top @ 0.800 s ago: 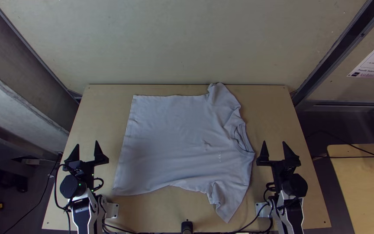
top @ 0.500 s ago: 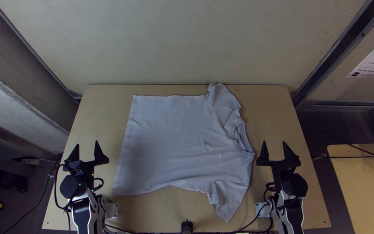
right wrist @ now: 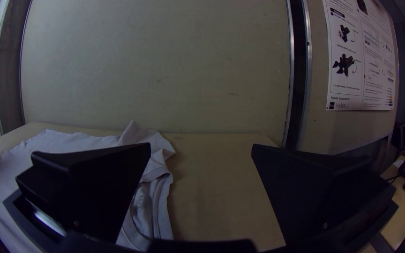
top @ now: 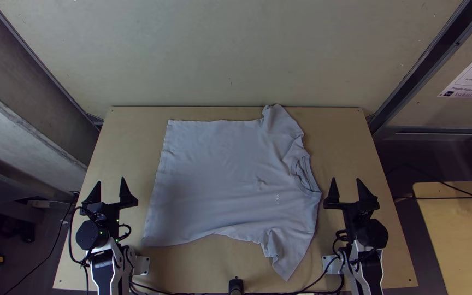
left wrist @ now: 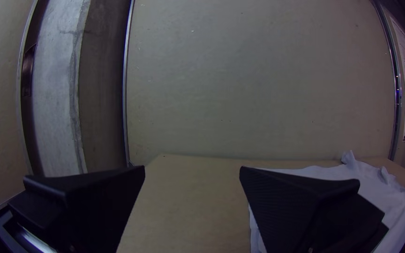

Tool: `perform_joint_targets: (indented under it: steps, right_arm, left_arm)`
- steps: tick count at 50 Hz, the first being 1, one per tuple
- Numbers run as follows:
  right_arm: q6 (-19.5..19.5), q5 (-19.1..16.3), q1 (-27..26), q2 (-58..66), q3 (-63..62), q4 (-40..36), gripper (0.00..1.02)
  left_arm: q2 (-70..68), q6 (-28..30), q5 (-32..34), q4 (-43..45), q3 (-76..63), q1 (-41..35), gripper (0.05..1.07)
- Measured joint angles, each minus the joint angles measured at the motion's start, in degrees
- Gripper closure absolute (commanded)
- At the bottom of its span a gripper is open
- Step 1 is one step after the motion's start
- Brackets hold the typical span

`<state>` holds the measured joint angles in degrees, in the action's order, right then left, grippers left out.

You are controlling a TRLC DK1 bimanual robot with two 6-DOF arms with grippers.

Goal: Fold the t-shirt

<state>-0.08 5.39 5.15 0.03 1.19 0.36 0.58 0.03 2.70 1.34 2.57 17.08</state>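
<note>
The t-shirt (top: 214,180) lies spread in the middle of the frame on the light wooden table (top: 129,125), its length running across the picture: the hem (top: 157,183) faces left, the collar (top: 305,176) faces right, the upper sleeve (top: 281,121) points to the top edge of the table and the lower sleeve (top: 288,252) slants down toward the bottom of the frame, a little rumpled where it joins the body. The left gripper (top: 110,181), at lower left, has its fingers spread with nothing between them, apart from the hem; the right gripper (top: 346,180), at lower right, is likewise spread and empty, just beside the collar side and the nearer of the two to the cloth. No fold is made, so the task looks to be at its start. The coming move probably turns on the lower edge: the left arm is better placed for the hem's lower corner, the right for the lower sleeve, and lifting them unevenly could skew the first fold
</note>
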Motion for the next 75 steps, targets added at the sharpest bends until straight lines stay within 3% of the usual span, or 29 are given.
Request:
perform_joint_targets:
  steps: [23,30,38,48,56,75]
  right_arm:
    - [0.0,0.2,-0.3,0.0,0.0,0.3,0.04]
    - [-0.6,0.2,-1.2,0.0,1.3,0.5,0.04]
    - [-3.5,0.2,-1.2,0.0,5.6,2.0,0.04]
    - [-8.1,0.2,0.2,1.7,11.7,8.3,0.04]
    - [-10.5,0.2,1.8,8.6,17.4,13.4,0.04]
    - [-11.2,0.2,1.9,35.0,42.0,13.6,0.03]
  left_arm:
    - [0.0,0.0,-1.3,-0.3,0.0,-0.9,0.1]
    - [0.0,0.0,-1.5,-5.0,1.7,-1.5,0.1]
    - [0.1,0.6,-1.5,-10.3,3.9,-1.7,0.1]
    - [4.9,1.2,-1.4,-10.8,14.2,-1.7,0.1]
    - [12.2,1.5,-1.2,-8.9,23.1,-3.1,0.1]
    - [36.4,1.5,-1.2,-8.5,47.5,-5.0,0.1]
